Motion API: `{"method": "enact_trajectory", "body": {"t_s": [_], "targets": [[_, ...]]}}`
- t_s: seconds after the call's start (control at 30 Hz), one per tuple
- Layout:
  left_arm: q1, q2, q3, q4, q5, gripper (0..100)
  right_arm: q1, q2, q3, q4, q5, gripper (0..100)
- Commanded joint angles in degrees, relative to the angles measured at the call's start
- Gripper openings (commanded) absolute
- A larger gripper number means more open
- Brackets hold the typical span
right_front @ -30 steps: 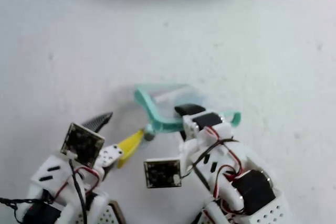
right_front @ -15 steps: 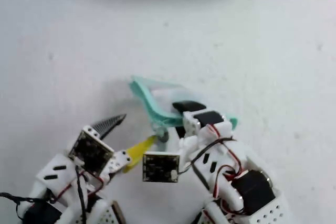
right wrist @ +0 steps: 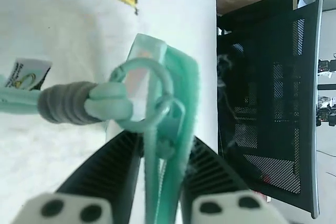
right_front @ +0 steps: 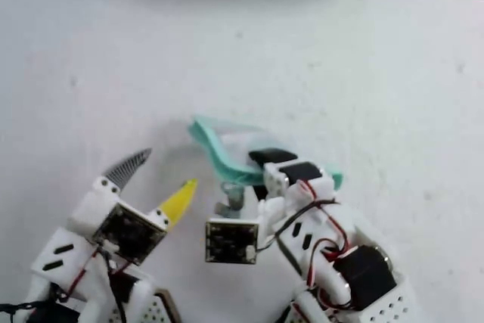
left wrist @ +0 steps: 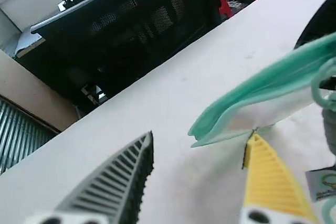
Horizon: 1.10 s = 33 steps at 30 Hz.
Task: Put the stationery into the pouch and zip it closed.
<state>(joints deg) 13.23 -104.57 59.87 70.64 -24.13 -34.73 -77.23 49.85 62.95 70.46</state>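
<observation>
A white table (right_front: pixel 363 58) fills the high view, and a black mesh chair (left wrist: pixel 136 30) stands beyond its far edge in the left wrist view. The 2 arms sit side by side at the near edge.

The pouch (right_front: pixel 219 149), pale green with a clear body, lies near the middle of the table in front of the right arm. It has barely moved in the last half second. The right gripper (right wrist: pixel 163 156) stays closed on it, with 1 black finger on each side of the green zip band. Whether any stationery is inside cannot be told from these views.

The change is in the left gripper (right_front: pixel 166 172). 1 second ago its yellow finger was right against the zip pull (right_front: pixel 231 200), and half a second ago it was still there. Now it has drawn back toward its own side and sits apart from the pouch. Its grey and yellow fingers are spread wide with nothing between them.

The pull lies loose on the table just beside the pouch's near edge. It has a grey bead (right wrist: pixel 65 103), a ring (right wrist: pixel 142 93) and a small printed tag (right wrist: pixel 23 74).

The left gripper's fingers were already spread this wide beside the pull. How far the zip has closed cannot be told, so the left gripper may need to take the pull.
</observation>
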Motion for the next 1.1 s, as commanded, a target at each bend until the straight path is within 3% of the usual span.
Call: {"method": "enact_trajectory", "body": {"t_s": [0.0, 0.2, 0.53, 0.73, 0.93, 1.07], "targets": [[1.9, 0.3, 0.9, -2.9, -3.5, 29, -1.4, -1.1, -1.2, 0.0, -0.4, 1.8], [6.9, 0.3, 6.9, -9.1, -3.6, 29, -8.5, -0.7, -6.4, 7.3, -0.9, 1.8], [17.5, 0.3, 8.0, -8.9, -3.3, 28, -11.1, -0.6, -14.4, 9.0, -4.7, 1.8], [16.7, 0.3, 8.1, -9.0, -3.1, 28, -11.9, -0.6, -14.2, 9.0, -4.6, 1.8], [8.9, 0.3, 8.1, -16.3, -3.0, 28, -11.8, -0.5, -13.9, 11.8, -0.1, 1.8], [11.6, 0.3, 8.7, -16.6, -3.0, 29, -11.9, -0.5, -14.1, 11.8, 0.1, 1.8]]}}
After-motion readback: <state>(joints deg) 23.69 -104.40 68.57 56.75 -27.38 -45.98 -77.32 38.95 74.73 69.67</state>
